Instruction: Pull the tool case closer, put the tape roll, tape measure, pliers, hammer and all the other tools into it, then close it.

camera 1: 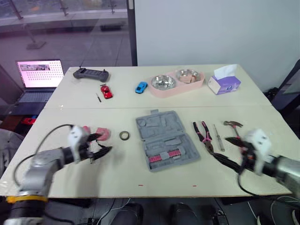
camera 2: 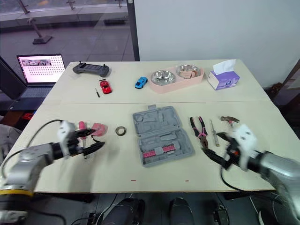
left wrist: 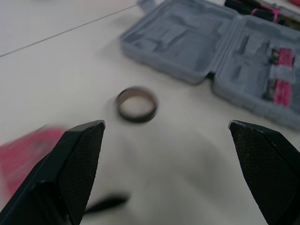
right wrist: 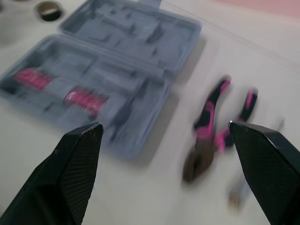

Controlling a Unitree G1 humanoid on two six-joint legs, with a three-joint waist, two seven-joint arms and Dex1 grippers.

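Pale beige surface (camera 1: 93,178) against a white wall. Tool case (camera 1: 166,140), grey, lies open and flat about midway between the two pincers, with pink-handled pieces in the half nearer the robot. Left pincer (camera 1: 105,143) low over the surface, fingers spread wide, nothing held. Tape roll (left wrist: 136,104) flat just ahead of it, in line with the gap between its fingers; the case is beyond the roll. Tape measure (camera 1: 102,134), pink, close by the left pincer's far finger; cannot tell whether they touch. Right pincer (camera 2: 216,146) also spread wide and empty, low over the surface. Pliers (right wrist: 209,136), pink and black handles, lie just ahead of it, between it and the case. Screwdriver (camera 1: 218,137) just past the pliers on the pincer's far side, hammer (camera 1: 233,125) next to that. Well beyond both pincers, along the far edge: black controller (camera 1: 91,74), red toy car (camera 1: 107,91), blue toy car (camera 1: 141,87), pink twin-bowl stand (camera 1: 176,82), tissue box (camera 1: 224,83). Laptop (camera 1: 40,77) sits off the surface, far from the left pincer.
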